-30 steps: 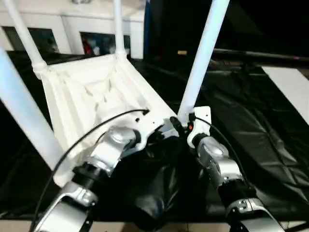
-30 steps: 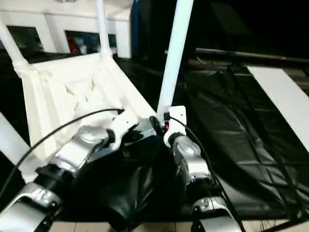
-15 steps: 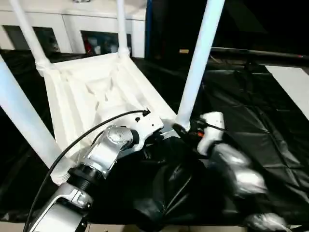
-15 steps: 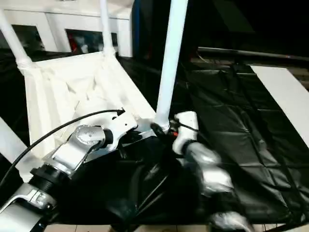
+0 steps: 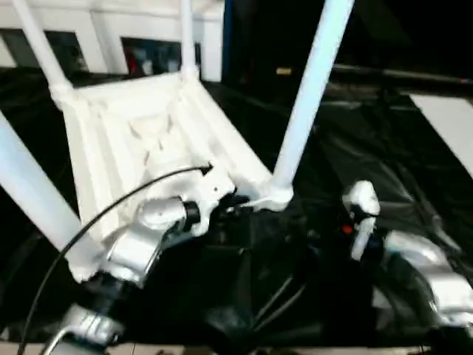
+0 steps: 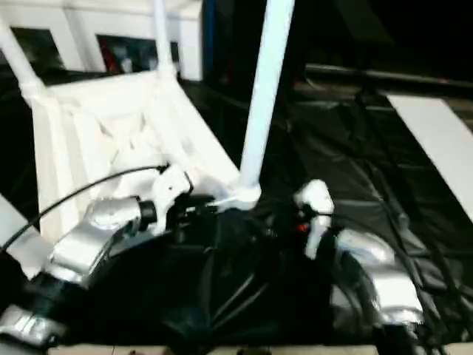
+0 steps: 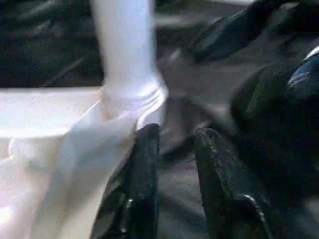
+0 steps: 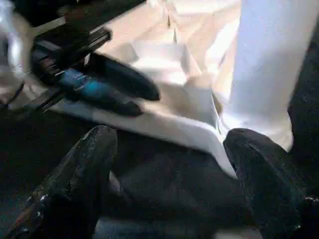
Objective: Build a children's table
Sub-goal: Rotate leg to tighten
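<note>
Table top [image 5: 140, 140] lies underside-up on the black sheet, four legs [image 5: 307, 92] socketed and pointing up. Left gripper [image 7: 172, 144] sits just beside the near corner socket [image 7: 132, 99], jaws slightly apart, holding nothing; right gripper [image 8: 169, 159] is near that corner, wide open and empty. Looks like a release: back both straight off, don't clip the leg.

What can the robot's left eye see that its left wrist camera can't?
Left eye view: the whole upside-down table top with four legs standing up, the cabinet behind, and the silver left forearm and right forearm. Left wrist view: a close-up of the left gripper, its jaws a little apart with nothing between them. Both: the near corner socket with the near leg plugged in, over the black sheet.
</note>
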Available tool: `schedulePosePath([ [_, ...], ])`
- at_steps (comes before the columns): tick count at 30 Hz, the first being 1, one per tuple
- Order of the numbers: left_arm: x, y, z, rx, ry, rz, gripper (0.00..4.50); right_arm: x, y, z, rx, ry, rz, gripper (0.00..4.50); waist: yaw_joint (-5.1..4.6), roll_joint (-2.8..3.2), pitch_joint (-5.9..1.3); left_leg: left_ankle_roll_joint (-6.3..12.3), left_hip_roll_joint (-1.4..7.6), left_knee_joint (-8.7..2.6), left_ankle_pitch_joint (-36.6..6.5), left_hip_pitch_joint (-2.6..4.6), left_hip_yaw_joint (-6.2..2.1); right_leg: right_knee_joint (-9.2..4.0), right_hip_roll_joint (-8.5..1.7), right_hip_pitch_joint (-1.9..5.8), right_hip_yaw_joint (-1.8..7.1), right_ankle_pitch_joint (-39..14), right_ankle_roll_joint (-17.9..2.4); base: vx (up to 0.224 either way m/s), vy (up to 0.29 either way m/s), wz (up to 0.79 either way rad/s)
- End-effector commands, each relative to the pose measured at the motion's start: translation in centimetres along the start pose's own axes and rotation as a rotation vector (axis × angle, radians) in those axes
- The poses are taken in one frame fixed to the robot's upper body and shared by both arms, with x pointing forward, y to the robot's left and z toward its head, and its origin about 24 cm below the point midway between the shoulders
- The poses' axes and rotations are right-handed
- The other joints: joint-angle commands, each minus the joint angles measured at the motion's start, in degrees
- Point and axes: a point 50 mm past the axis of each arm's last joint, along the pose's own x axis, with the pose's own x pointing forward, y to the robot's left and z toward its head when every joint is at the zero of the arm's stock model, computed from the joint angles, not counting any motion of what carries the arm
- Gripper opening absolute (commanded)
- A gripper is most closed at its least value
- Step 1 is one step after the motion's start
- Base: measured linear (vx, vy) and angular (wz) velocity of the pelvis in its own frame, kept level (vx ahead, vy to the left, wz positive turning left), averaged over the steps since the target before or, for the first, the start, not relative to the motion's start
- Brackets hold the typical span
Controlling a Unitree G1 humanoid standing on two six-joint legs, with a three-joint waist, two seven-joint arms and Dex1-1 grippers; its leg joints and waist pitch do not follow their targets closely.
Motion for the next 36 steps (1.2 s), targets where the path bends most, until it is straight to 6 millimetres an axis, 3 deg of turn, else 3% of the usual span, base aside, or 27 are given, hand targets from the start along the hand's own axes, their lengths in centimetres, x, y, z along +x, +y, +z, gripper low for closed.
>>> schedulePosePath([
  [1,-0.9,-1.1,0.1,-0.028,-0.01,-0.1,1.59,1.0,0.1,-0.1,0.015,0.0,0.019,3.76,0.34,-0.16,-3.21,4.36,1.17,-3.59,-6.76,0.11,0.24,-3.51,-3.22,3.39,1.55,-5.26,-14.81,0.0,0.0,0.0],
  [2,-1.2,-1.6,-0.2,-0.038,0.006,-0.136,1.69,1.5,0.2,0.0,0.019,-0.004,0.03,3.76,0.35,-0.41,-3.06,3.67,1.19,-3.71,-7.57,0.21,0.29,-3.71,-3.12,3.13,1.56,-7.58,-14.08,0.0,0.0,0.0],
  [5,-1.9,-2.2,-0.7,-0.048,0.042,-0.176,1.82,2.5,0.2,0.0,0.022,-0.012,0.031,3.76,0.52,0.01,-3.21,2.76,1.14,-3.66,-6.06,0.45,0.29,-3.32,-2.93,3.0,1.61,-6.43,-13.2,0.0,0.0,0.0],
  [6,-2.1,-2.5,-1.0,-0.058,0.059,-0.184,1.92,2.9,0.1,0.1,0.022,-0.017,0.026,3.76,0.64,-0.74,-3.23,2.76,1.13,-3.55,-5.54,0.61,0.53,-3.38,-2.78,2.96,1.63,-5.24,-13.02,0.0,0.0,0.0],
  [8,-2.9,-3.2,-1.8,-0.073,0.127,-0.194,2.11,4.7,-0.6,0.4,0.034,-0.043,-0.013,3.76,0.5,-0.39,-3.2,2.04,1.04,-3.75,-5.47,0.44,0.38,-2.98,-3.03,2.93,1.58,-5.53,-13.66,0.0,0.0,0.0],
  [9,-3.0,-3.3,-2.0,-0.073,0.139,-0.19,2.14,5.1,-0.7,0.5,0.038,-0.052,-0.017,3.76,0.71,-0.22,-3.18,1.85,1.08,-3.69,-5.47,0.75,0.5,-3.1,-2.92,2.83,1.61,-5.53,-13.39,0.0,0.0,0.0],
  [10,-3.2,-3.3,-2.2,-0.069,0.151,-0.179,2.17,5.6,-0.9,0.6,0.038,-0.063,-0.027,3.76,0.63,-0.6,-3.23,1.81,1.08,-3.59,-4.6,0.73,0.58,-2.91,-2.81,2.92,1.67,-3.75,-13.47,0.0,0.0,0.0],
  [16,-4.4,-4.4,-3.2,-0.107,0.179,-0.199,2.68,8.2,-2.0,1.9,0.092,-0.153,-0.111,3.76,0.96,-0.44,-3.48,1.83,0.94,-3.5,-2.1,0.91,0.68,-2.21,-2.78,3.08,1.66,0.9,-14.03,0.0,0.0,0.0],
  [20,-4.8,-4.9,-3.3,-0.117,0.148,-0.236,2.96,8.7,-3.0,2.2,0.086,-0.17,-0.212,3.76,0.88,-0.76,-3.4,0.97,0.85,-3.6,-2.97,0.83,0.7,-2.31,-2.88,3.11,1.66,-0.66,-13.71,0.0,0.0,0.0],
  [23,-5.3,-5.2,-3.4,-0.137,0.128,-0.273,3.35,8.6,-3.9,2.2,0.097,-0.177,-0.294,3.76,1.07,-0.67,-3.3,-0.08,0.83,-3.62,-5.03,1.1,0.8,-2.42,-2.71,2.84,1.71,-2.47,-13.09,0.0,0.0,0.0],
  [25,-5.8,-5.4,-3.5,-0.161,0.123,-0.307,3.44,8.6,-4.6,2.1,0.094,-0.172,-0.365,3.76,0.89,-0.77,-3.27,-1.05,0.72,-3.63,-6.03,0.86,0.7,-2.35,-2.78,2.81,1.7,-4.07,-12.59,0.0,0.0,0.0],
  [26,-6.1,-5.5,-3.6,-0.175,0.115,-0.32,3.51,8.5,-4.9,2.1,0.091,-0.17,-0.403,3.76,0.83,-1.14,-3.25,-1.15,0.66,-3.61,-6.63,0.87,0.8,-2.52,-2.71,2.77,1.71,-5.0,-12.39,0.0,0.0,0.0],
  [27,-6.5,-5.5,-3.7,-0.193,0.11,-0.341,3.66,8.3,-5.3,2.1,0.098,-0.176,-0.443,3.76,0.89,-0.95,-3.22,-1.48,0.66,-3.62,-7.74,0.99,0.78,-2.51,-2.73,2.65,1.77,-6.33,-12.04,0.0,0.0,0.0],
  [30,-7.1,-5.4,-4.0,-0.195,0.114,-0.343,3.87,7.9,-6.0,2.2,0.104,-0.175,-0.492,3.76,0.81,-0.96,-3.19,-1.79,0.67,-3.69,-8.81,0.9,0.66,-2.55,-2.58,2.69,1.74,-7.19,-11.12,0.0,0.0,0.0],
  [31,-7.4,-5.3,-4.0,-0.195,0.114,-0.344,4.0,7.8,-6.3,2.2,0.101,-0.17,-0.515,3.76,0.73,-1.34,-3.18,-1.67,0.67,-3.65,-9.04,0.91,0.74,-2.62,-2.5,2.65,1.75,-7.36,-10.91,0.0,0.0,0.0],
  [36,-8.3,-5.5,-4.0,-0.217,0.097,-0.377,4.37,7.2,-7.3,2.2,0.103,-0.161,-0.605,3.76,0.81,-1.13,-3.32,-1.69,0.64,-3.53,-8.49,0.96,0.76,-2.26,-2.51,2.57,1.75,-6.21,-11.21,0.0,0.0,0.0],
])
